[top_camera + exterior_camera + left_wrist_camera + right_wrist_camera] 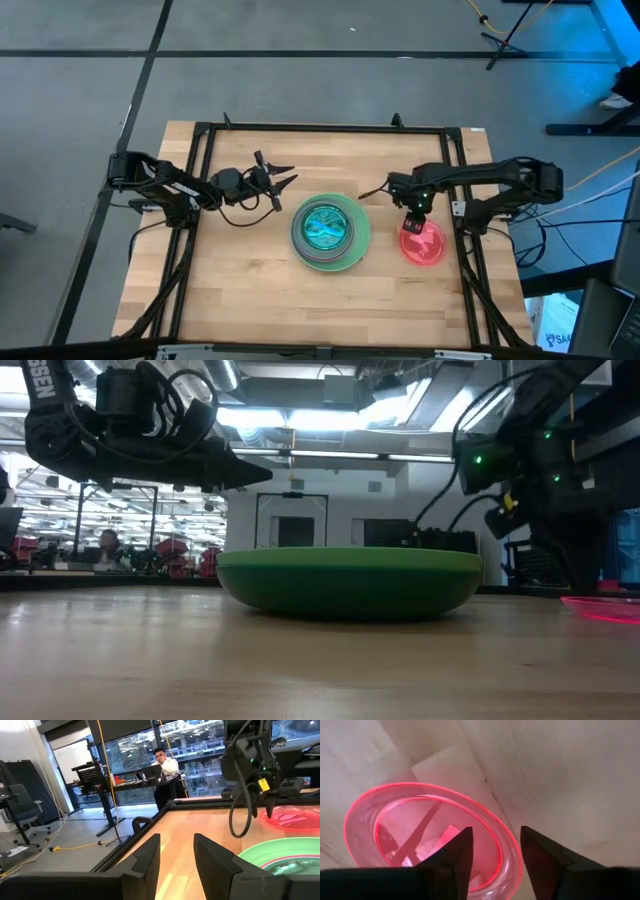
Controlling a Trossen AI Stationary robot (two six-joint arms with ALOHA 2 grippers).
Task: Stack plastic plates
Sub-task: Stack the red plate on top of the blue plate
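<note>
The table is a pale wooden butcher-block top framed by black rails, standing on a grey floor; the low view looks past it into a bright room with ceiling lights and a glazed doorway. The left wrist view adds what the others lack — a person in a white top at a desk with a laptop, and an office chair beside cables on the floor

From above, the stack of round plastic plates sits at the table's middle: a light green large plate at the bottom, a greyish one inside it and a translucent teal small plate on top. The low view shows only its green rim, hiding the inner plates. A translucent red-pink small plate lies alone on the wood near the right edge, well apart from the stack

The right gripper hangs over that plate's far rim; its wrist view shows the fingers spread, straddling the glowing rim without gripping it. The left gripper hovers left of the stack, fingers parted and empty
</note>
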